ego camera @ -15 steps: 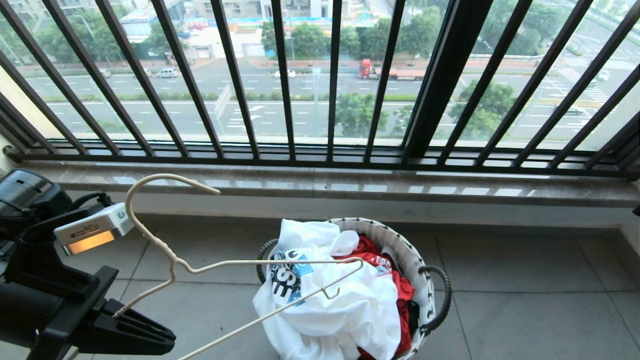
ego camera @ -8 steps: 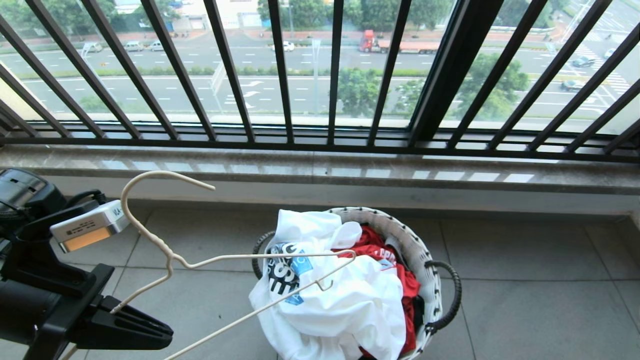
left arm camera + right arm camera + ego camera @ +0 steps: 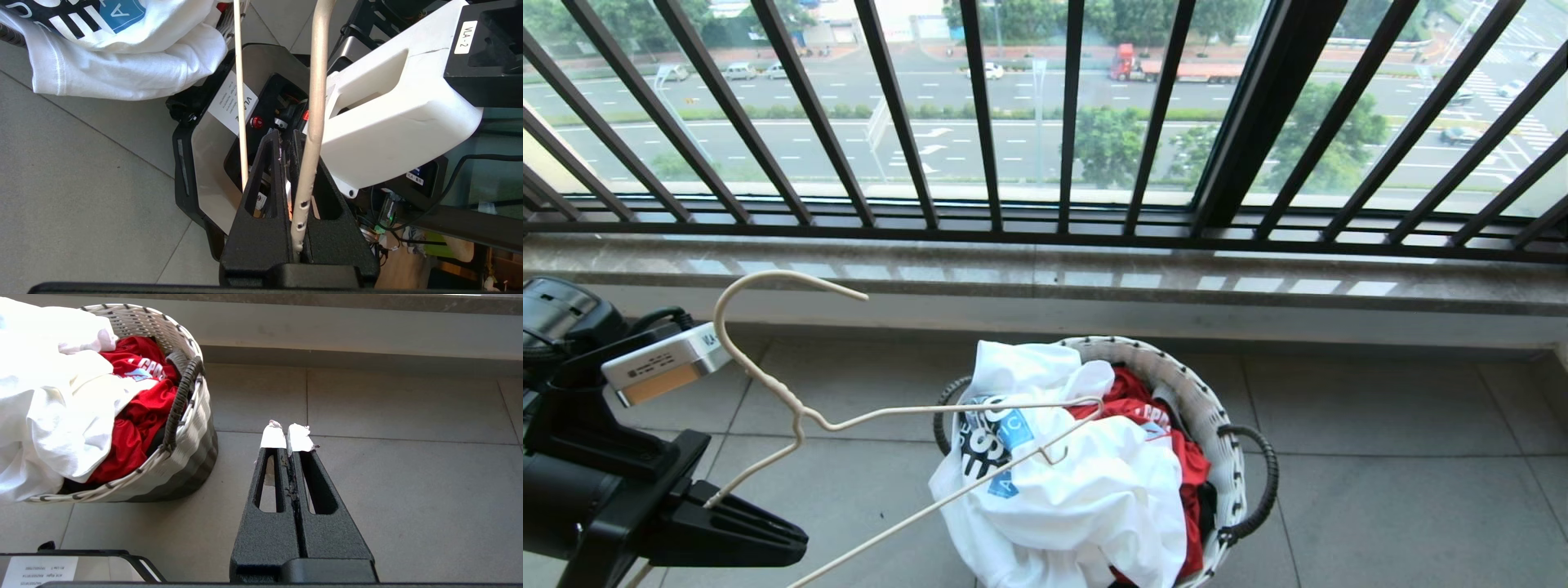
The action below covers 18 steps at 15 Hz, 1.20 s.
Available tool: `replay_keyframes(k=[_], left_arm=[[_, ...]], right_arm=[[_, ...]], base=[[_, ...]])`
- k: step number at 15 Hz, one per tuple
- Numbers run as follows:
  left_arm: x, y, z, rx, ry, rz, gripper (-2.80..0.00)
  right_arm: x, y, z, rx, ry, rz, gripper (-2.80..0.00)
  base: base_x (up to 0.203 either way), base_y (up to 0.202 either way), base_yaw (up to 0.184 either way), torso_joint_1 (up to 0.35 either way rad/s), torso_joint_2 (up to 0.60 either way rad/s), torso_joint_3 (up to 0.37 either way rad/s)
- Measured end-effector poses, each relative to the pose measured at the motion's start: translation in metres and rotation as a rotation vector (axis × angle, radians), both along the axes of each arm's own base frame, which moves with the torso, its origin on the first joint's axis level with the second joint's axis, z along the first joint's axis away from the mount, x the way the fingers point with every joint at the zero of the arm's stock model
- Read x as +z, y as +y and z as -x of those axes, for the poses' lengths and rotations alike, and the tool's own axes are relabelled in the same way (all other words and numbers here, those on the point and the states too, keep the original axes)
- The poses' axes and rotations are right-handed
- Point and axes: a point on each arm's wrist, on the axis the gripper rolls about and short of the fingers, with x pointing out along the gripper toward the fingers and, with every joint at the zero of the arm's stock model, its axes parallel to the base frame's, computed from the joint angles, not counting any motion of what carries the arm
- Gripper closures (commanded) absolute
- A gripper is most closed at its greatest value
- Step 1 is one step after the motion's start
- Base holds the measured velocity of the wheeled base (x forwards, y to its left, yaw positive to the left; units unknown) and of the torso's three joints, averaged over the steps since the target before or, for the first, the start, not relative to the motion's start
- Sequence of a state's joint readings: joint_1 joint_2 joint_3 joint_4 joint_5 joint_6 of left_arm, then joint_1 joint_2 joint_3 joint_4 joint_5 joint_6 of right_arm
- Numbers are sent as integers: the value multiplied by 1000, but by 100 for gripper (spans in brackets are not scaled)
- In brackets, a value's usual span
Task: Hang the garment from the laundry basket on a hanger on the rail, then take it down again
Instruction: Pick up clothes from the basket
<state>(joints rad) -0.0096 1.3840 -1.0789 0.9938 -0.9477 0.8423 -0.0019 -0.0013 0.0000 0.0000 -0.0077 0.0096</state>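
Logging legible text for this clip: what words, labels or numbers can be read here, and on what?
"VLA-2": white sticker on a black block, left wrist view.
White letters on the T-shirt print: crumpled, only fragments.
Red garment lettering: partly hidden, unreadable.
Paper label on the robot base: too small.

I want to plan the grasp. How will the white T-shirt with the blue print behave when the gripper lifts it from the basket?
The white T-shirt with the light blue print is probably floppy: it lies crumpled and spills over the rim of the white woven basket. It will likely drape and stretch out when lifted. It may drag the red garment tangled beside it.
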Motion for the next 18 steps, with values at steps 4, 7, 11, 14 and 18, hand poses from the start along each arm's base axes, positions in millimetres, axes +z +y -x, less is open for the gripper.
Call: replay_keyframes(k=[4, 7, 11, 14, 18], left_arm=[[-1, 1, -7, 7, -3, 7, 0], [-5, 4, -17, 14, -2, 58, 0], [-8, 8, -23, 30, 21, 91, 0], [-6, 9, -23, 37, 21, 92, 0], [4, 10, -19, 67, 11, 98, 0]], right_arm=[[0, 0, 0, 1, 0, 3, 0], [0, 0, 0, 1, 2, 9, 0], [13, 0, 3, 4, -16, 32, 0], [46, 0, -5, 16, 26, 30, 0], [95, 1, -52, 68, 177, 77, 0]], base=[[0, 0, 0, 0, 0, 0], [0, 0, 0, 0, 0, 0], [0, 0, 0, 0, 0, 0], [0, 0, 0, 0, 0, 0], [0, 0, 0, 0, 0, 0]])
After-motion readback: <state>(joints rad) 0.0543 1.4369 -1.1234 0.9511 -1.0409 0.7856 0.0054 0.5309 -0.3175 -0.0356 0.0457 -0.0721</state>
